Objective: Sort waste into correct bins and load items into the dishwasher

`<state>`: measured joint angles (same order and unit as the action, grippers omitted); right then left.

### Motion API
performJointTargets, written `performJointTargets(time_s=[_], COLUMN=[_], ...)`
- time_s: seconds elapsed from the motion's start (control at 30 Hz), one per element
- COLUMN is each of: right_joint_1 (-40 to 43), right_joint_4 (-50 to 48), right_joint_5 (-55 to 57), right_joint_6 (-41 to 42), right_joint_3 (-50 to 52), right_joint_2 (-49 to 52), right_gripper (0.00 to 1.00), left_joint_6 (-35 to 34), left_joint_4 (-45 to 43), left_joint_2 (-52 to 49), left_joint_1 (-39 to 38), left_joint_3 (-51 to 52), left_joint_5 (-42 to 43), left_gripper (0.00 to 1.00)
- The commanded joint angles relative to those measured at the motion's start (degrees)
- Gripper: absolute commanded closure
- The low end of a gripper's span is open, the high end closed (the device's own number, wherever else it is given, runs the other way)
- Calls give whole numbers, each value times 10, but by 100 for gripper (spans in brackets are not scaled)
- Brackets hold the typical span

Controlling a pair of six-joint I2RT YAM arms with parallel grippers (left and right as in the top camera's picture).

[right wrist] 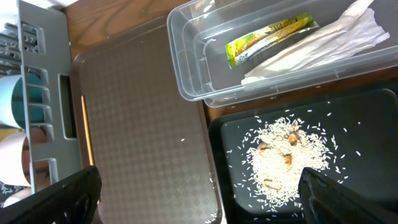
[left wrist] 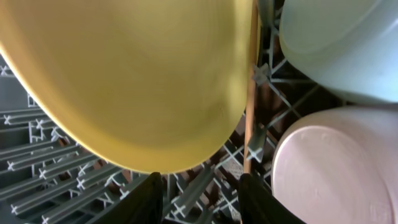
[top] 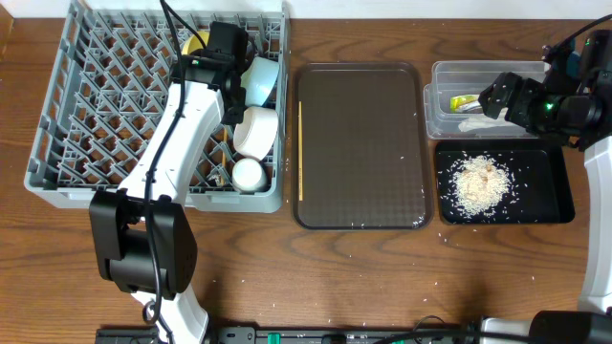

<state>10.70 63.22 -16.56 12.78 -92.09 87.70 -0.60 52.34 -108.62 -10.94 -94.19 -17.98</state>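
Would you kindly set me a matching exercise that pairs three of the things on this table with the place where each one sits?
Things:
1. green-and-yellow snack wrapper
2. loose heap of white rice grains
3. round yellow plate

Places:
A. in the large grey plastic dish rack with upright pegs
B. in the clear rectangular plastic tub
C. on the shallow black rectangular tray

Pairs: 1-B, 2-C, 3-A.

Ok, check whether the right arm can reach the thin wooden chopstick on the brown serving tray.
Probably yes: the chopstick lies uncovered along the tray's edge by the grey rack, though that is the far side.
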Motion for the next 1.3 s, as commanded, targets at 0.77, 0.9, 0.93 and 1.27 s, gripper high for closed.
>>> performJointTargets(time_s=[0.77, 0.9, 0.93, 1.27], right_joint_1=[-3, -3, -3, -3], right_joint_4=[1, 1, 1, 1], right_joint_5=[-4, -4, -4, -4], right_joint_6=[-2, -2, -2, -2], right_joint_3=[-8, -8, -8, -8], right_joint_2=[0, 0, 0, 0], right_gripper=[1, 1, 1, 1], left_joint_6=[-182, -182, -182, -182], left_joint_4=[-4, -16, -20, -54], left_joint_2=[-110, -136, -141, -171], left_joint_1=[-188, -188, -188, -188], left_joint_3=[-24, -24, -24, -23], left_joint_5=[122, 127, 129, 129], left_gripper=[59, 55, 53, 50])
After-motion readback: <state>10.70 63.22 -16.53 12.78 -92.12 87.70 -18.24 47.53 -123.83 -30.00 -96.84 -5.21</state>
